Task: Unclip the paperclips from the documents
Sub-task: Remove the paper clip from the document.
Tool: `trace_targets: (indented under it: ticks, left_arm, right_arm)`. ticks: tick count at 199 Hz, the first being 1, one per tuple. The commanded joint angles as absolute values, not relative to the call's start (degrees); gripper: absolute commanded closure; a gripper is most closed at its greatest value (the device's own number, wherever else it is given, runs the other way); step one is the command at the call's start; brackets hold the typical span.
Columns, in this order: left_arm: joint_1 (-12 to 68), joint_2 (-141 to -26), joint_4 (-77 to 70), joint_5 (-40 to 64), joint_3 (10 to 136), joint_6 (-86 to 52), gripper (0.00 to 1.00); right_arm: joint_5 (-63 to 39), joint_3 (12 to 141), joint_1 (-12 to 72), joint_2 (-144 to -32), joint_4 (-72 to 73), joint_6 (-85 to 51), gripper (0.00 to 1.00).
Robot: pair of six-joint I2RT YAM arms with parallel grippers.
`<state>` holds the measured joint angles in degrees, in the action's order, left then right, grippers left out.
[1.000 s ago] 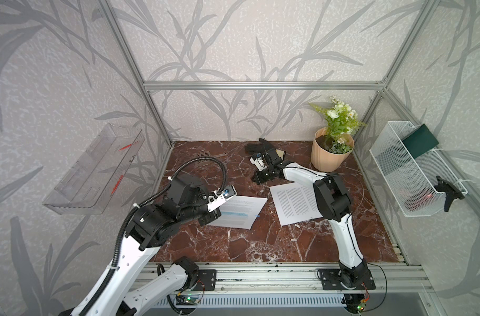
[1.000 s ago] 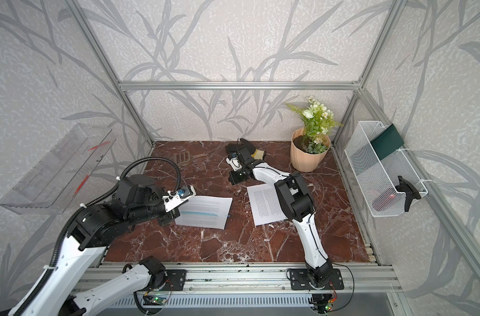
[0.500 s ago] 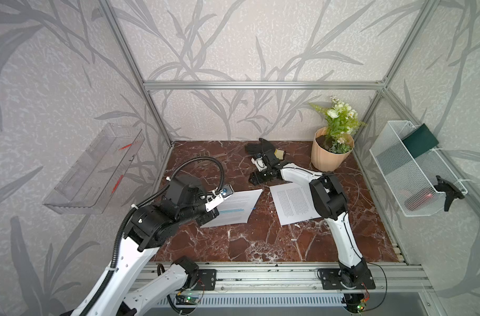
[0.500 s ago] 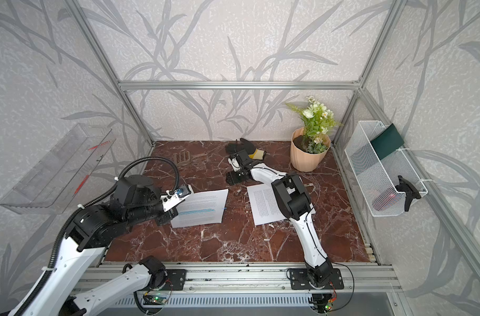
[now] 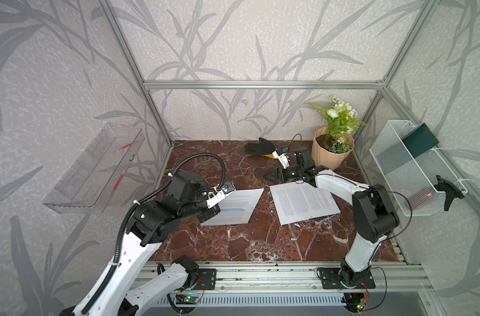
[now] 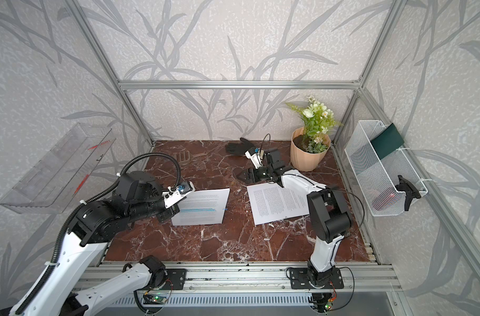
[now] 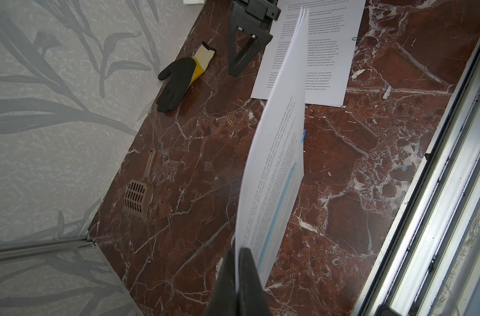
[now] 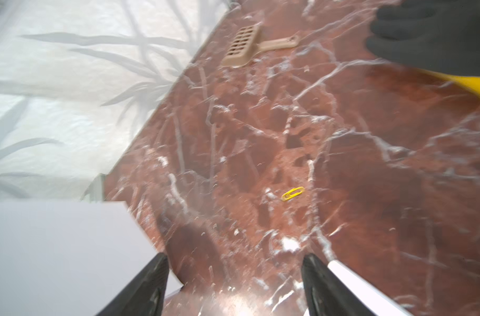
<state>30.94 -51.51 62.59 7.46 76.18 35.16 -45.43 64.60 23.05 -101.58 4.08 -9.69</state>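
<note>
Bright, even light; right wrist view blurred (top views sharp); tabletop (image 8: 233, 298) glare.

The front of the bench (image 5: 233, 240) is left bare. Its back edge is blocked by scoop (image 5: 202, 161), glove (image 5: 259, 147) and pot (image 5: 332, 158); a narrow lane is left between the documents (image 5: 304, 202).

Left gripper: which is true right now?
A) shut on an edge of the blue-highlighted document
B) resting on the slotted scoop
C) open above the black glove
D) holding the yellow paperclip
A: in the left wrist view the left gripper is pinched shut on the highlighted document, its edge raised.
</note>
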Motion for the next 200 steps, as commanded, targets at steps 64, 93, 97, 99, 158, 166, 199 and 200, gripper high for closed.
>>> trace_targets:
  ticks: [64, 93, 97, 99, 158, 166, 199, 200]
  left_arm:
    - [30.1, -54.1, 62.9, 11.5, 82.4, 35.4, 1.00]
    - [29.9, -53.7, 63.8, 10.5, 83.2, 35.5, 1.00]
    - [29.9, -53.6, 63.8, 10.5, 83.1, 35.4, 1.00]
    - [29.9, -53.6, 63.8, 10.5, 83.2, 35.3, 1.00]
    - [29.8, -53.9, 62.2, 11.6, 82.9, 34.3, 1.00]
    - [29.8, -53.8, 62.1, 11.7, 82.9, 34.2, 1.00]
    - [29.5, -54.1, 62.6, 11.5, 83.5, 34.7, 1.00]
    - [29.6, -54.1, 62.7, 11.6, 83.5, 34.8, 1.00]
  right_arm:
    - [-64.4, 47.3, 25.3, -104.2, 58.5, -24.6, 0.21]
    - [-63.3, 45.9, 25.9, -103.2, 61.7, -25.2, 0.21]
    - [-63.2, 45.8, 26.2, -102.7, 60.7, -24.0, 0.22]
    - [-63.2, 45.8, 26.3, -102.5, 59.7, -23.3, 0.22]
    - [-60.8, 42.5, 28.5, -98.1, 50.2, -12.1, 0.22]
    - [-60.6, 42.1, 28.9, -98.1, 50.4, -12.1, 0.22]
    - [-57.5, 38.9, 28.8, -94.2, 49.9, -10.5, 0.24]
    - [-57.5, 38.8, 28.8, -94.1, 49.7, -10.3, 0.24]
